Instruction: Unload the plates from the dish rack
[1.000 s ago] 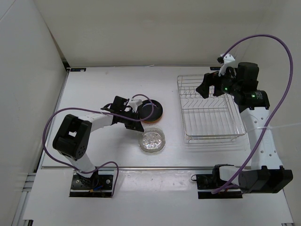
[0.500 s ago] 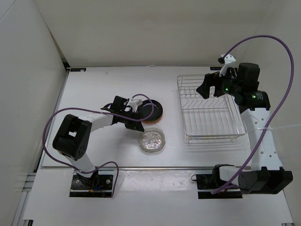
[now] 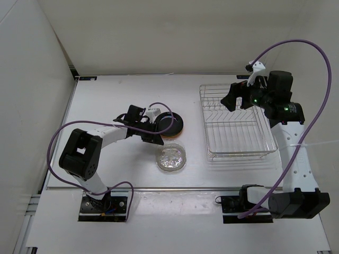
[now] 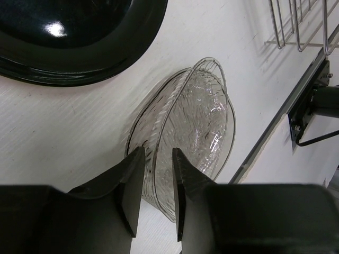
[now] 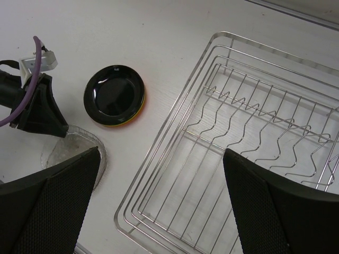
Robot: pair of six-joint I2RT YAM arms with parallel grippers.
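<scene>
The clear plate [image 3: 172,157] lies on the table in front of the black plate [image 3: 170,124]. The black plate sits on top of a stack, with an orange rim [image 3: 168,136] and a yellow-green edge [image 5: 119,124] showing beneath it. My left gripper [image 3: 157,141] is at the clear plate's left edge. In the left wrist view its jaws [image 4: 158,153] straddle the clear plate's rim [image 4: 196,116] with a thin gap on each side. My right gripper [image 3: 233,100] hovers wide open and empty above the back of the dish rack [image 3: 235,154], which holds no plates [image 5: 175,121].
The rack stands at the right of the white table, its front edge well short of the table's front rail [image 3: 212,188]. White walls close in the back and left. Purple cables loop over both arms.
My left gripper has opened a little and risen slightly at the clear plate, which stays in place. The right arm has hardly moved.
</scene>
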